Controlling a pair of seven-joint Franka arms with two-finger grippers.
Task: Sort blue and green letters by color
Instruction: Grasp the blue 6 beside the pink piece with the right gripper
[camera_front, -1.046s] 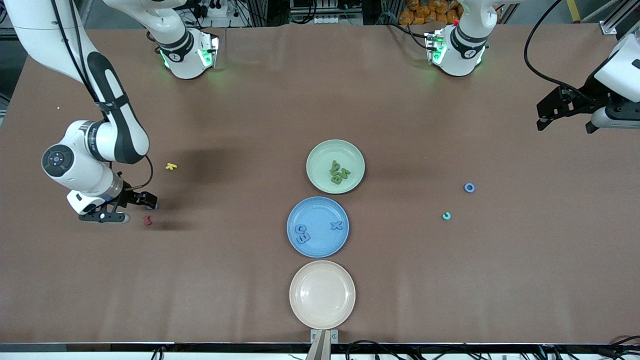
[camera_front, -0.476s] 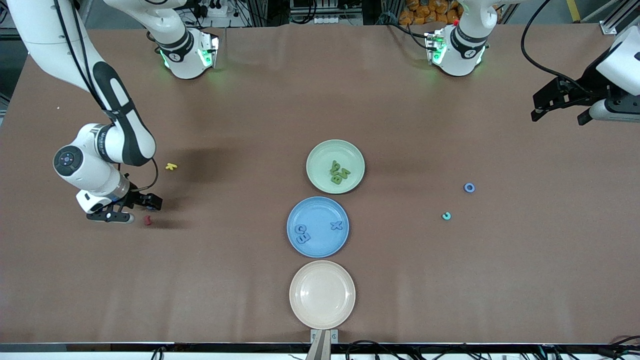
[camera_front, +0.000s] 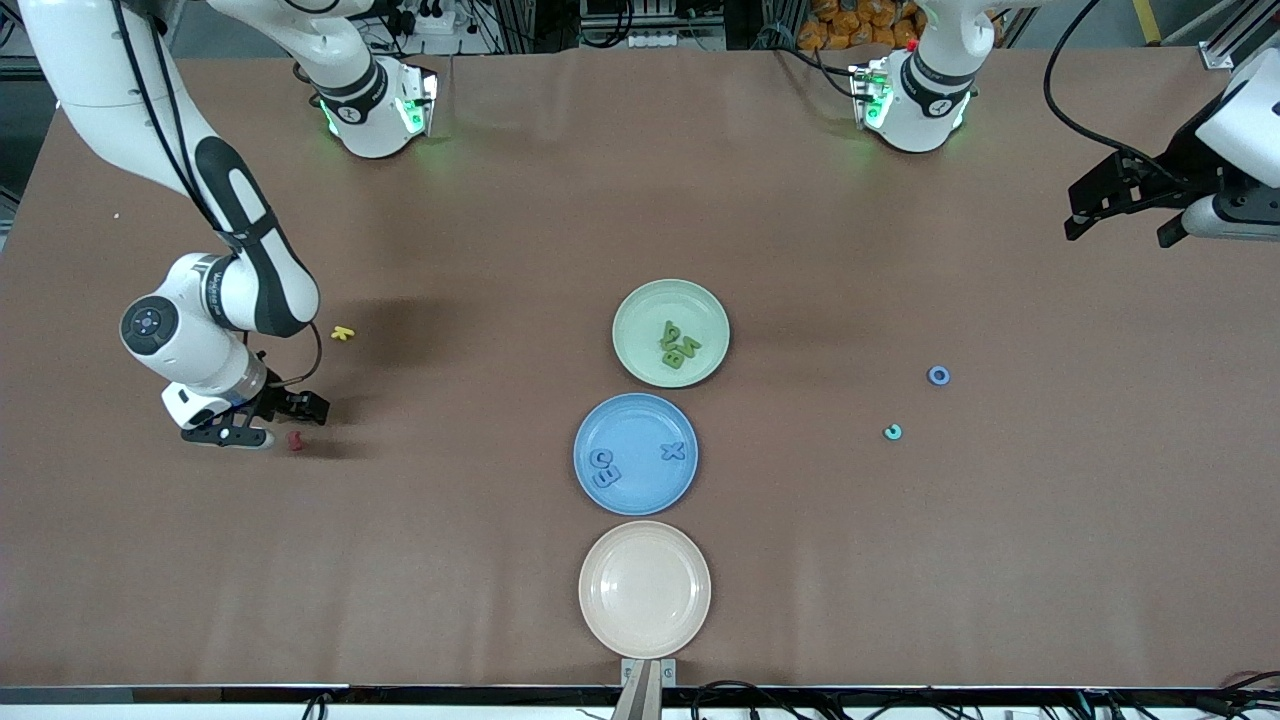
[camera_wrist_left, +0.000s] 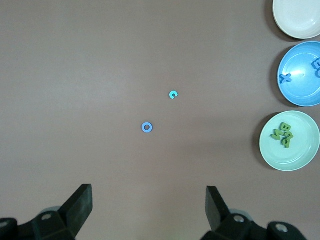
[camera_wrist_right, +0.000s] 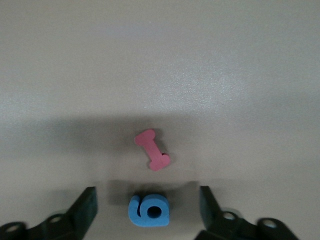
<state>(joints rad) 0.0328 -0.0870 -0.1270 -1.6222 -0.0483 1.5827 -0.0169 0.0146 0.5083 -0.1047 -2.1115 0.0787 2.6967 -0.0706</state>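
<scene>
Now right end effector (camera_front: 300, 412) shifted, straddling blue digit (camera_wrist_right: 149, 210)

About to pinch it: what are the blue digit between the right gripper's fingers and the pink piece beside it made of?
Blue digit: likely soft foam, matte, thick die-cut edges with rounded corners. Pink piece: apparently the same foam, flat, no gloss.

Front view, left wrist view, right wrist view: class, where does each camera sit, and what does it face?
Front: high across the table, facing both arms, right gripper.
Left wrist: above the table, over its open left gripper, facing the blue ring.
Right wrist: low, open fingers flank blue digit.
Shared: front and left wrist show the green plate.
</scene>
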